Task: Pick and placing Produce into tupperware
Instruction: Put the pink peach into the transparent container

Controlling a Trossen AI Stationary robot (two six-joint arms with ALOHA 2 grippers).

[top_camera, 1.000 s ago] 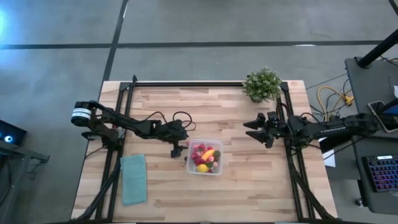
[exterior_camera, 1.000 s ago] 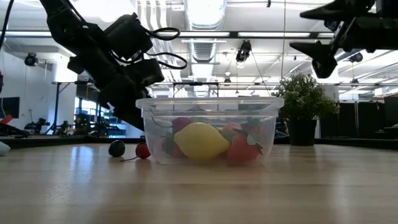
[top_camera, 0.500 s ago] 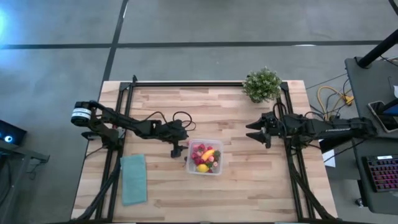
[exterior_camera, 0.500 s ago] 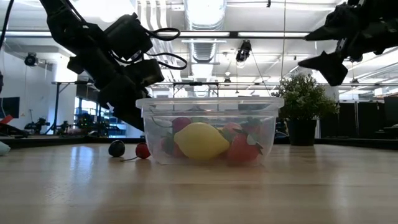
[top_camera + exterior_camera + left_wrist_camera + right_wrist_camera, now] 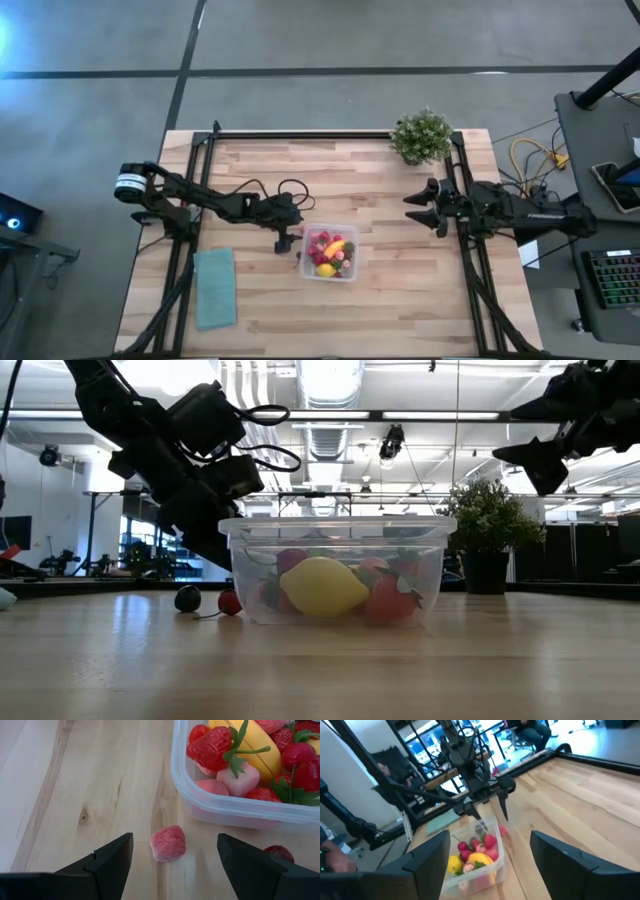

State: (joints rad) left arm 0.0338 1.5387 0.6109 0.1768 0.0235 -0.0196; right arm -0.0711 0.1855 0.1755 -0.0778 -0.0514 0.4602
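High view: right gripper (image 5: pixel 424 206), fingers spread, farther back from tupperware (image 5: pixel 331 251); left gripper (image 5: pixel 284 240) unmoved, fingers spread.

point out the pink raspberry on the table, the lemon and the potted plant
pink raspberry (image 5: pixel 168 843), left wrist view, middle of the berry
lemon (image 5: pixel 322 586), low view, middle of its side
potted plant (image 5: pixel 421 136), high view, centre of the foliage

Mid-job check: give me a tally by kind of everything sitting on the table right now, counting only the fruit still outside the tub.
Clear container: 1
Loose fruit outside it: 2, a pink fruit piece and a dark red fruit piece
Teal cloth: 1
Potted plant: 1
Total: 5
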